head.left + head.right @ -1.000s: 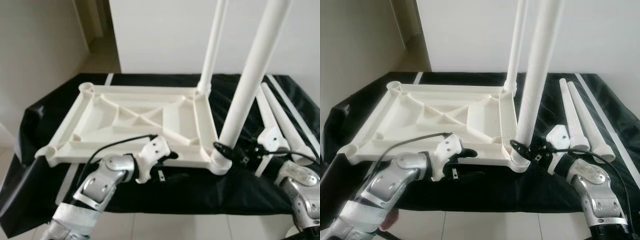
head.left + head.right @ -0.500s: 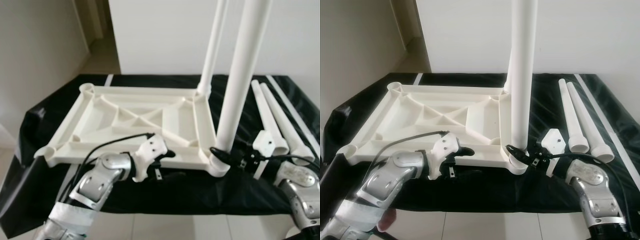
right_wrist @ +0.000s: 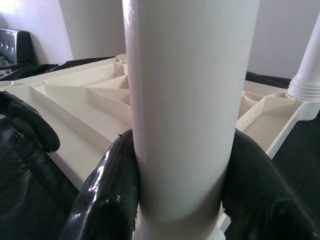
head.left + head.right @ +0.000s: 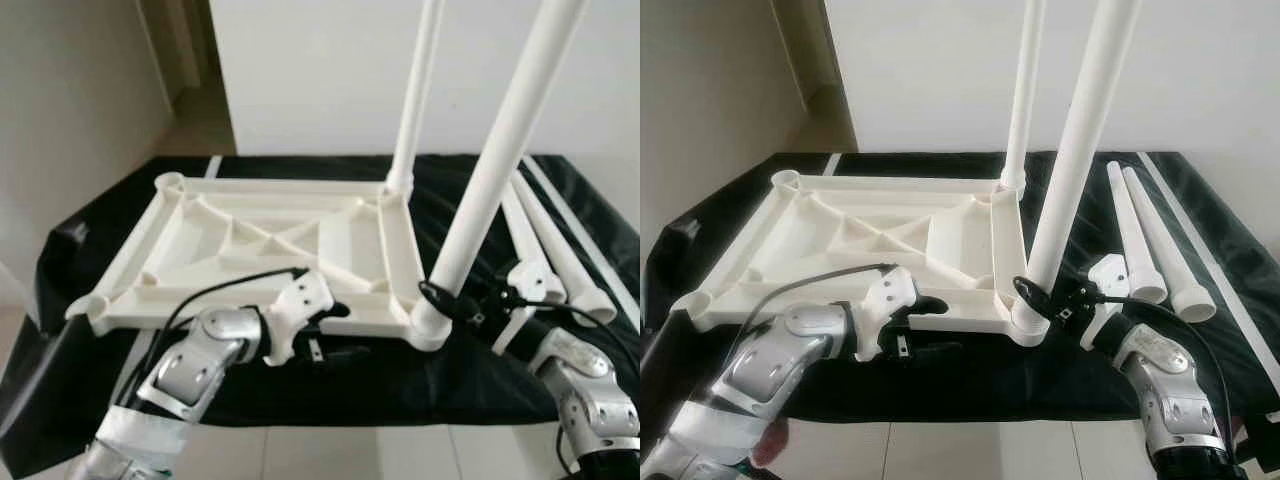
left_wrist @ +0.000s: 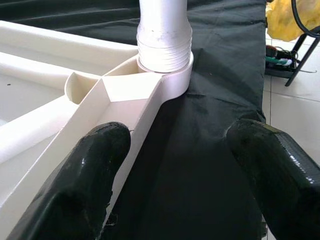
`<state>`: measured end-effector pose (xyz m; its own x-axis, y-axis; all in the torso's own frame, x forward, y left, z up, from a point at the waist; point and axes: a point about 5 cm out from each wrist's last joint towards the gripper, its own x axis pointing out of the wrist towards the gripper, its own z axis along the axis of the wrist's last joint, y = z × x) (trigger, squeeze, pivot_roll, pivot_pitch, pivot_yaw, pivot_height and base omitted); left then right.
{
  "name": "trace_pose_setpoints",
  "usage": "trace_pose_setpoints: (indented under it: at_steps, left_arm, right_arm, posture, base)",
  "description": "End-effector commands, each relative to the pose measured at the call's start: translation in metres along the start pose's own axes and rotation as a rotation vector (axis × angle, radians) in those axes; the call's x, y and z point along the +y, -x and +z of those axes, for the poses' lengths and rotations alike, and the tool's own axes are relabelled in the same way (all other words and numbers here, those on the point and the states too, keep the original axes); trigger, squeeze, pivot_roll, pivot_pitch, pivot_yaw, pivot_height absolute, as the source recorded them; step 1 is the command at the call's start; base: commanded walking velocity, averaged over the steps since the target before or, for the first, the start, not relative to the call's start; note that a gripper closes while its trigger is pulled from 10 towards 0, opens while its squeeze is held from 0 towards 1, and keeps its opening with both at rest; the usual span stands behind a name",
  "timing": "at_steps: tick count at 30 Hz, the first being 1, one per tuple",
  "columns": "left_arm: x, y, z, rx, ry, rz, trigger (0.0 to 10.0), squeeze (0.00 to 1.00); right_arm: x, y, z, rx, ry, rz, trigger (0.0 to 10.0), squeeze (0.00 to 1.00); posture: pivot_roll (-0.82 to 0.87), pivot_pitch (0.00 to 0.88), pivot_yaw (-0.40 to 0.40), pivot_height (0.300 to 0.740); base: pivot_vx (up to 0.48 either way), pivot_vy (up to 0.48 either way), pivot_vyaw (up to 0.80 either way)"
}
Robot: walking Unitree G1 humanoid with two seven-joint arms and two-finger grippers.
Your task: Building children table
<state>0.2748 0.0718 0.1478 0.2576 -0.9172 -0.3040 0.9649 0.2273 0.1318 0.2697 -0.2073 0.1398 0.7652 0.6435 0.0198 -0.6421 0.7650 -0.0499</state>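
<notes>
White leg [image 4: 1077, 170] clamped by right gripper [image 4: 1035, 296] in tabletop [image 4: 855, 240] socket.

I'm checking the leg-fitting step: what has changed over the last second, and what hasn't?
The near white plastic table leg, gripped at its base by the right claw, swung upright half a second ago and has tipped back rightward. It stays in the corner socket of the upturned white tabletop. The left claw stays open at the near edge; the far upright leg and two loose legs are unmoved.
</notes>
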Motion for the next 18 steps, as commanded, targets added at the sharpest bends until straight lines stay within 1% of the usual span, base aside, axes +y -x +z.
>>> trace_pose_setpoints:
  at_steps: [1,8,10,12,13,15,17,18]
  left_arm:
    - [0.001,0.002,0.001,0.007,-0.002,-0.009,10.0,0.00]
    - [0.001,0.002,0.001,0.009,-0.005,-0.006,10.0,0.00]
    - [0.001,0.002,0.001,0.010,-0.007,-0.006,10.0,0.00]
    - [0.001,0.002,0.000,0.010,-0.006,-0.005,10.0,0.00]
    - [0.001,0.002,0.000,0.010,-0.006,-0.005,10.0,0.00]
    - [0.000,0.002,0.000,0.009,-0.004,-0.004,10.0,0.00]
    - [0.000,0.002,0.000,0.009,-0.004,-0.003,10.0,0.00]
    - [0.000,0.002,0.000,0.009,-0.004,-0.003,10.0,0.00]
  right_arm:
    - [0.006,0.006,-0.033,0.130,-0.106,-0.043,10.0,0.00]
    - [0.009,0.004,-0.033,0.125,-0.101,-0.070,10.0,0.00]
    - [0.010,0.002,-0.032,0.116,-0.094,-0.117,10.0,0.00]
    - [0.009,-0.002,-0.029,0.098,-0.073,-0.233,10.0,0.00]
    - [0.009,-0.002,-0.029,0.098,-0.073,-0.233,10.0,0.00]
    - [0.009,-0.005,-0.028,0.086,-0.058,-0.298,10.0,0.00]
    - [0.018,-0.010,-0.026,0.052,-0.079,-0.367,10.0,0.00]
    - [0.018,-0.010,-0.026,0.052,-0.079,-0.367,10.0,0.00]
  posture:
    - [0.02,0.005,0.043,0.740]
    - [0.02,0.000,0.038,0.740]
    - [0.02,0.000,0.036,0.740]
    - [0.02,0.000,0.025,0.740]
    - [0.02,0.000,0.025,0.740]
    - [0.02,0.000,0.025,0.740]
    - [0.02,0.000,0.016,0.740]
    - [0.02,0.000,0.016,0.740]
  base:
    - [0.000,0.000,0.00]
    - [0.000,0.000,0.00]
    - [0.000,0.000,0.00]
    - [0.000,0.000,0.00]
    - [0.000,0.000,0.00]
    - [0.000,0.000,0.00]
    - [0.000,0.000,0.00]
    - [0.000,0.000,0.00]
